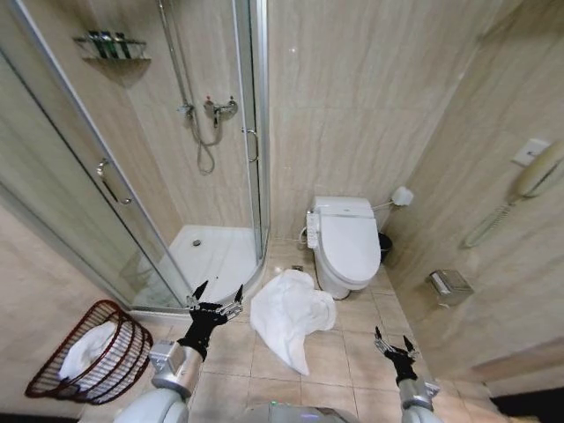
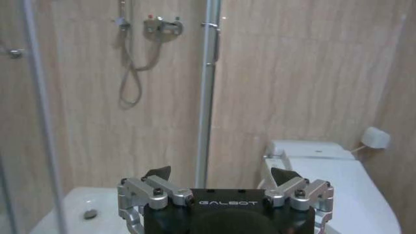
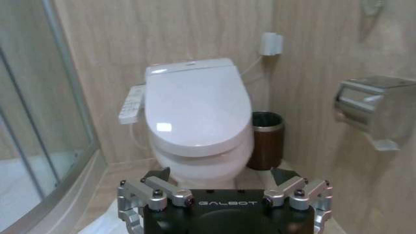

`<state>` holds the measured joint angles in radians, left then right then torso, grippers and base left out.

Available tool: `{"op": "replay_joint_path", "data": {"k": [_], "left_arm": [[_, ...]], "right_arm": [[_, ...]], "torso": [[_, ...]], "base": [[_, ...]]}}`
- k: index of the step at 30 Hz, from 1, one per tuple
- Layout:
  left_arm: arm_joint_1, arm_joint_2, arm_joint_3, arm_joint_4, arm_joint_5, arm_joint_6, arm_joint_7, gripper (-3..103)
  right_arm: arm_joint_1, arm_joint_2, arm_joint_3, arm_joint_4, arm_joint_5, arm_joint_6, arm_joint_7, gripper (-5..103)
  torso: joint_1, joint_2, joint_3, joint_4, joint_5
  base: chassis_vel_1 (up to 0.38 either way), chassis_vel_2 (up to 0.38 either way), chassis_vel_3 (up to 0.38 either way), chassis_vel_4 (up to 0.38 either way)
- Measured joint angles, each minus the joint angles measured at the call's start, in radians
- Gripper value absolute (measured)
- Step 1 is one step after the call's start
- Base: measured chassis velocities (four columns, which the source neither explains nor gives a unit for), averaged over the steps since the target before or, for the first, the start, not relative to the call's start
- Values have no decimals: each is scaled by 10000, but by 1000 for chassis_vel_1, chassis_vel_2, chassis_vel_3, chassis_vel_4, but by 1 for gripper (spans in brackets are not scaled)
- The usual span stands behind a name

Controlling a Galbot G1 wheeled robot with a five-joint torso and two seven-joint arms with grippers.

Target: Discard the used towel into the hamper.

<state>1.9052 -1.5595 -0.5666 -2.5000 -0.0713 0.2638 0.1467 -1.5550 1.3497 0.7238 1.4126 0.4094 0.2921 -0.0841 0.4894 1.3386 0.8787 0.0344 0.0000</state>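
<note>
White towel [image 1: 292, 315] lies crumpled on floor tiles [image 1: 352, 352] just in front of toilet [image 1: 345, 240], beside the shower tray [image 1: 211, 256]. Hamper [image 1: 101, 352] sits upright at far left by the wall, some white cloth inside. Left gripper [image 1: 216, 300] hovers just left of towel, fingers spread, empty. Right gripper [image 1: 394, 342] off to the right of towel, fingers apart, empty.

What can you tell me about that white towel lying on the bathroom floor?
The towel is plain white cloth, crumpled in a loose heap with soft folds, one end trailing toward the robot. It lies on the beige tiled floor between the shower's curved base and the toilet, close to the toilet's foot. Neither gripper touches it; the open left gripper hovers just beside it.
</note>
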Motion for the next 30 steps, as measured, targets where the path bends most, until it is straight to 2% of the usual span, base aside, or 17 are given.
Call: {"op": "replay_joint_path", "data": {"k": [9, 15, 21, 22, 30], "left_arm": [[0, 0, 0, 0, 0, 0, 0, 100], [0, -1, 0, 0, -1, 0, 0, 100], [0, 2, -1, 0, 0, 0, 0, 100], [0, 2, 0, 0, 0, 0, 0, 100], [0, 0, 0, 0, 0, 0, 0, 100]], "right_arm": [[227, -315, 15, -337, 7, 90, -53, 100], [341, -438, 5, -736, 96, 185, -193, 100], [488, -440, -13, -994, 99, 251, -370, 100], [604, -439, -31, -1149, 99, 308, -452, 100], [671, -405, -29, -1437, 18, 755, -562, 100]], "torso": [[-171, -355, -187, 1, -2], [-335, -729, -395, 1, 1], [-367, -794, -436, -1, -6], [-385, -837, -459, 1, 6], [-501, -1088, -593, -1, -2]], "base": [[82, 90, 89, 91], [83, 78, 91, 97], [60, 69, 57, 59], [55, 56, 54, 44], [15, 14, 12, 13]]}}
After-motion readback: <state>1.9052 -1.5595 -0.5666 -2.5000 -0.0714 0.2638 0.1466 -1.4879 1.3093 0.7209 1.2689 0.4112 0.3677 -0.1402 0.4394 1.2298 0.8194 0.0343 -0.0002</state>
